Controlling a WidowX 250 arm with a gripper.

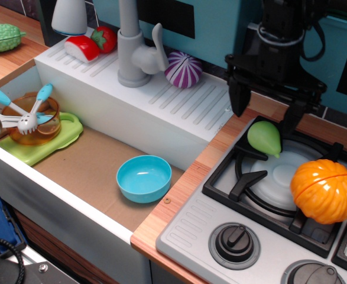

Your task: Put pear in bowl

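Observation:
The light-green pear [264,138] lies on the stove grate at the back left burner. My black gripper [265,111] is open, its two fingers straddling the space just above and behind the pear, one on each side, not touching it. The cyan-blue bowl [143,178] sits empty on the brown sink floor, to the left of the stove and below the pear.
An orange pumpkin [326,190] sits on the burner right of the pear. A grey faucet [135,56] and purple onion [183,69] stand on the white ledge. An amber bowl with utensils [31,118] rests on a green board at left.

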